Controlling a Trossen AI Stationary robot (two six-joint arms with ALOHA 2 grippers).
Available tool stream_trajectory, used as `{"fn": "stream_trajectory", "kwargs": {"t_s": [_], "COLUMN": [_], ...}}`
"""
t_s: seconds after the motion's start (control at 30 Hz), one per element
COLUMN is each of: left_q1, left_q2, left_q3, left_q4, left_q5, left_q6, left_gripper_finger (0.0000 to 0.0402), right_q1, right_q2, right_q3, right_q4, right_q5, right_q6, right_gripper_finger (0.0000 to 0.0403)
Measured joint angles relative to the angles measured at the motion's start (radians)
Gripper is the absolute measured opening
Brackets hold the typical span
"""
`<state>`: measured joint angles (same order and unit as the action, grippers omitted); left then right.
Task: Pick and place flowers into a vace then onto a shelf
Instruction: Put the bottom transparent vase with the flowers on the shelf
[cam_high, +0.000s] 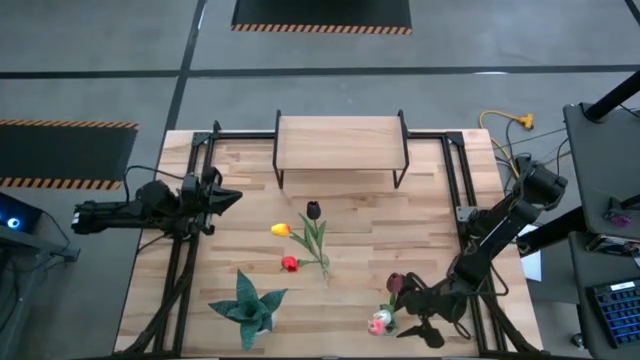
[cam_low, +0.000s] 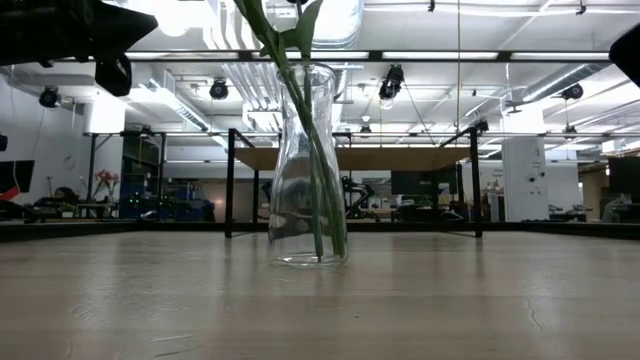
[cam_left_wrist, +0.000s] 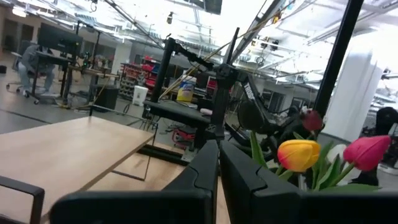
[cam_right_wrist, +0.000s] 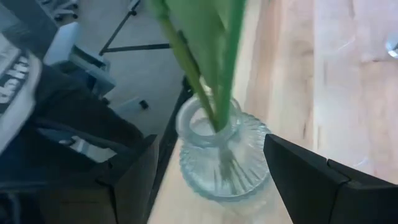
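Light-wood shelf on thin black legs stands at the table's far edge in the high view. The right gripper is at the near right corner by the maroon and white-pink tulips, and the left gripper is parked off to the left.

Low view: just a smooth clear glass vase of stems mid-table.

Left wrist view: fingers pressed together, holding nothing.

Right wrist view: fingers are wide apart, straddling the ribbed glass vase. I'd guess it's grabbing this vase for the shelf, so next it needs a centred squeeze and a level lift. No writing I can read.
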<state>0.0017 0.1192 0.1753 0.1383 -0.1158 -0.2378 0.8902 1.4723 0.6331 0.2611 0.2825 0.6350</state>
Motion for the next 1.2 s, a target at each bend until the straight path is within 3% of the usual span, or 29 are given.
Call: {"fn": "stream_trajectory", "kwargs": {"t_s": [0.43,1.2], "left_q1": [0.000,0.000], "left_q2": [0.000,0.000], "left_q3": [0.000,0.000], "left_q4": [0.000,0.001], "left_q5": [0.000,0.000], "left_q6": [-0.008,-0.008], "left_gripper_finger": [0.0000,0.0000], "right_q1": [-0.008,-0.007], "right_q2": [0.039,0.087], "right_q3": [0.002,0.001], "right_q4": [0.067,0.150], "right_q5": [0.137,0.126], "right_q6": [-0.068,-0.112], "right_gripper_finger": [0.0280,0.0187]}}
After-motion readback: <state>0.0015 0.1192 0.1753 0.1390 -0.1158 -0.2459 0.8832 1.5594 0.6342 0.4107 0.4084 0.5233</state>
